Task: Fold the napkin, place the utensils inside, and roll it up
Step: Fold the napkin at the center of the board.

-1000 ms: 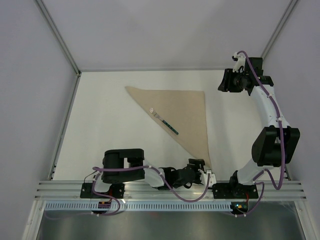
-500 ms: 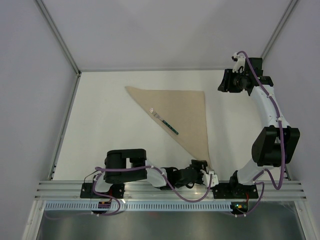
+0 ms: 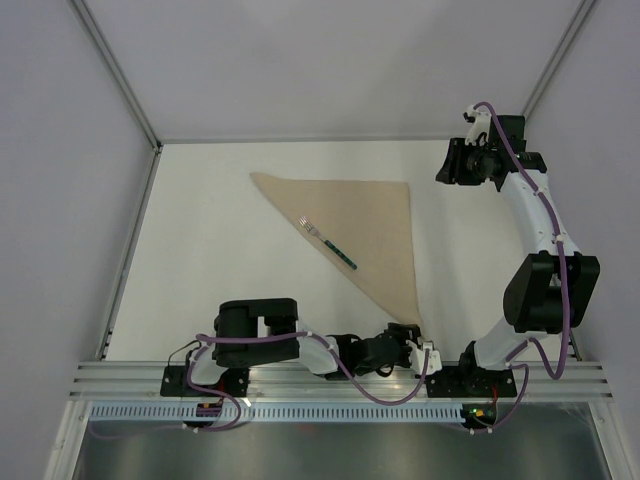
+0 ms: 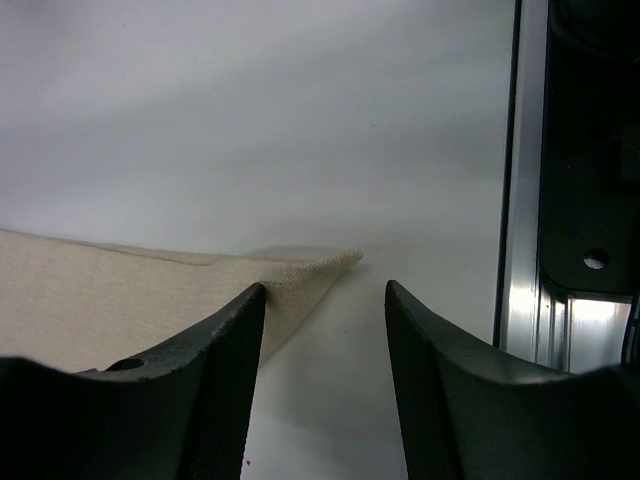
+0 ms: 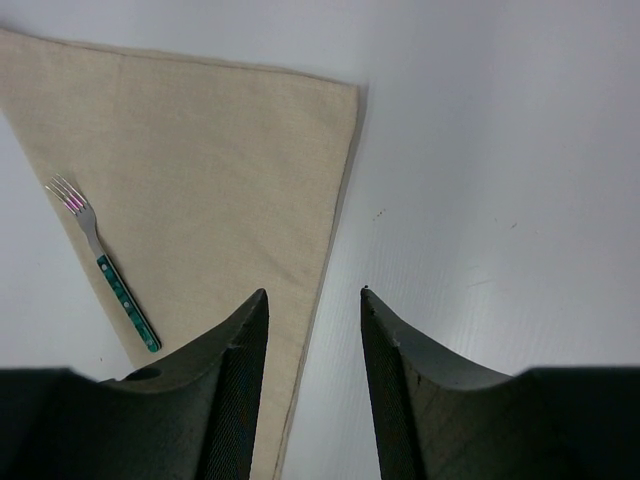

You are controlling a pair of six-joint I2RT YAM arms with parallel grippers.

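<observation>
Beige-tan cloth, the soft napkin (image 3: 372,222) lies flat on the white table top (image 3: 200,250), already folded into a triangle. One point is far left, one far right, and the third lies near, close to the arm bases. The small fork with silver tines and a slim dark green handle (image 3: 328,241) rests along the long slanted edge, about halfway down it. Its long axis follows that edge, tines towards the far left and handle end towards the near right.

By my reckoning the fold is done and the fork is placed, so the rolling is what remains; nothing is curled over yet.

The left gripper (image 4: 325,290) sits low at the near point of the cloth. Its jaws stand apart with the tip just beyond them, and they have nothing pinched. The right gripper (image 5: 312,292) hangs high over the far right corner, jaws parted with nothing between them.
</observation>
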